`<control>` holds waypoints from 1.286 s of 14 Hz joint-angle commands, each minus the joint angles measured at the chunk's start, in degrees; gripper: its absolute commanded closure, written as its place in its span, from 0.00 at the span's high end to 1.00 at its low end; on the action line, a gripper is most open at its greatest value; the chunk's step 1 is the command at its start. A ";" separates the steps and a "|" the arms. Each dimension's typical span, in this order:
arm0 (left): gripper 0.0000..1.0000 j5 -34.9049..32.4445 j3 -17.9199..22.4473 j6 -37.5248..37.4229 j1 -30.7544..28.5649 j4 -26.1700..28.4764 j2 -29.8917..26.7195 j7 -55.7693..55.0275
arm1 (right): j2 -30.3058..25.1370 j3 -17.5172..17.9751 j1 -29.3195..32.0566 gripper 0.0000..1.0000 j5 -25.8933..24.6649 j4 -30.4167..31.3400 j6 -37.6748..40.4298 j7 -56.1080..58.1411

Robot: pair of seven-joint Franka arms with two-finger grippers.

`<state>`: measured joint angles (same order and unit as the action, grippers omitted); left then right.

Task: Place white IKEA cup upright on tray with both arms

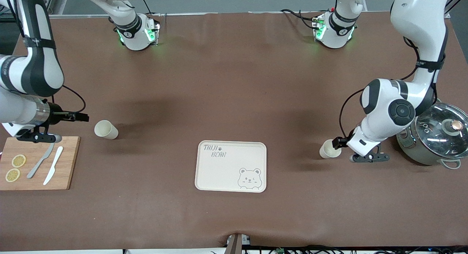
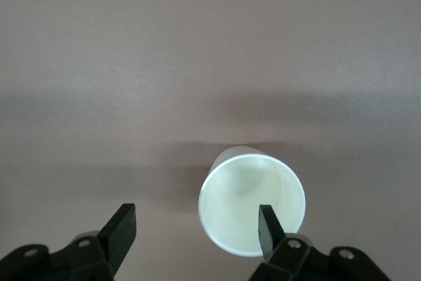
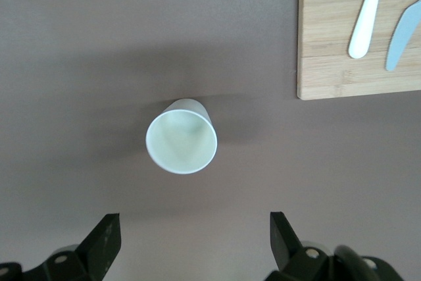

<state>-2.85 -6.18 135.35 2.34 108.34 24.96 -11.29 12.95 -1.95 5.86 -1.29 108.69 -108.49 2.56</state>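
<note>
**Both grippers open, one cup each, tray waiting between**

Left gripper (image 1: 338,142) first: its fingers are spread, and in the left wrist view one fingertip (image 2: 266,225) is above the mouth of the cup (image 2: 253,208) while the other (image 2: 123,227) stands clear outside. I judge that is a rim pinch being set up, one finger in and one out, since the cup stands upright with its mouth toward me and its wall offers no easier hold. Whether the inner finger already touches the wall I cannot quite tell.

Right gripper (image 1: 82,117) is open too, high over the table just beside the second cup (image 1: 106,129), which also stands upright, mouth toward my fingers, near the corner of the cutting board (image 1: 40,164) with its two knives (image 1: 47,164) and lemon slices (image 1: 15,168).

Between the cups, nearer the front camera, the tray (image 1: 231,166) lies bare. A lidded pot (image 1: 435,137) stands by my left arm's end.
</note>
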 commanded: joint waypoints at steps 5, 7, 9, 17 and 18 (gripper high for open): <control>0.49 0.39 -0.32 2.73 -0.32 -0.50 3.96 -0.57 | -0.38 0.54 1.52 0.82 0.06 12.85 -16.11 -0.54; 0.28 0.39 -0.41 2.73 -0.06 -0.41 4.13 -0.57 | 0.23 0.63 2.22 0.70 0.15 14.53 -19.29 -0.54; 0.11 0.39 -0.41 2.73 0.03 -0.50 4.83 -0.66 | 1.81 0.54 2.66 0.60 0.15 14.53 -21.14 -0.54; 0.00 -0.05 -3.57 0.89 1.08 -1.37 2.83 -6.96 | 5.69 0.63 3.01 0.34 5.34 14.18 -24.13 -0.63; 0.00 -0.22 -3.66 -0.34 1.95 -1.81 2.38 -8.90 | 5.77 0.63 3.01 0.26 5.34 14.27 -24.40 -0.54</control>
<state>-2.70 -9.12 137.37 3.18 107.09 29.22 -16.31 18.65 -1.86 8.38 2.68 122.66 -132.01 2.41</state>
